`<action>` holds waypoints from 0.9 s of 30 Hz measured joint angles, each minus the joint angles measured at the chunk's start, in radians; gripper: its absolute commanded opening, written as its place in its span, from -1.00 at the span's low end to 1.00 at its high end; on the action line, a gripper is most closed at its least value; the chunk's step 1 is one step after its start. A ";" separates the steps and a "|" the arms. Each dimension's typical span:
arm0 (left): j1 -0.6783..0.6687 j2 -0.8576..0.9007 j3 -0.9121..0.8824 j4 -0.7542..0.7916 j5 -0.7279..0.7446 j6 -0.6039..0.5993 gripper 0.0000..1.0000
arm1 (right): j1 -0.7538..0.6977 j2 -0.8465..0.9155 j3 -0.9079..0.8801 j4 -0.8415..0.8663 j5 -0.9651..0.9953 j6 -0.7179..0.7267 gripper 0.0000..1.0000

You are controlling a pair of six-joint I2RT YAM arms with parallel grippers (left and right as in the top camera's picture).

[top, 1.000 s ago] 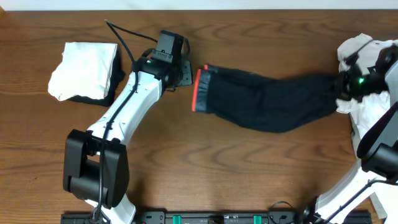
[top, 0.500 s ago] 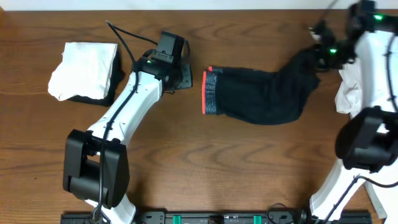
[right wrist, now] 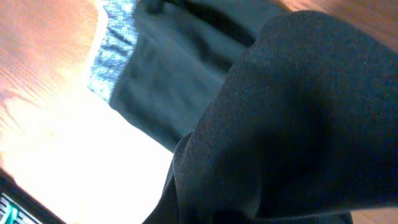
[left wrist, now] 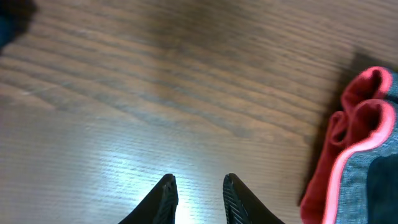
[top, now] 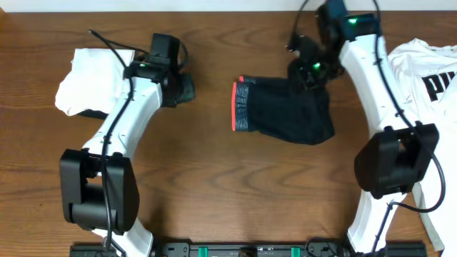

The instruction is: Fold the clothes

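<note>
We see the black leggings [top: 285,114] lying near the middle of the table [top: 214,178], their long axis running left to right. The red-orange waistband [top: 236,106] forms the left end and faces the left arm. The leg end points right and rises off the wood just right of the table's middle, up to the right gripper [top: 312,68]. That gripper is pressed together and pinches the black cloth. In its wrist view the dark fabric fills most of the picture and hides the fingers.

The left gripper [left wrist: 198,186] sits left of the waistband and apart from it. Its fingers are slightly spread with only bare wood between them, and it holds nothing.

A white T-shirt [top: 428,78] with black lettering lies at the right edge, and white folded cloth [top: 96,78] lies at the far left
</note>
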 measured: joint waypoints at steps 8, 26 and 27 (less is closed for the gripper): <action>0.005 0.000 0.000 -0.023 0.000 0.014 -0.45 | 0.089 0.038 0.000 0.043 0.017 0.017 -0.98; 0.005 0.000 0.000 -0.043 0.000 0.017 -0.45 | 0.243 0.242 0.000 0.171 0.020 0.095 -0.60; 0.005 0.000 0.000 -0.045 0.000 0.017 -0.45 | 0.250 0.244 0.000 0.179 0.016 0.100 -0.55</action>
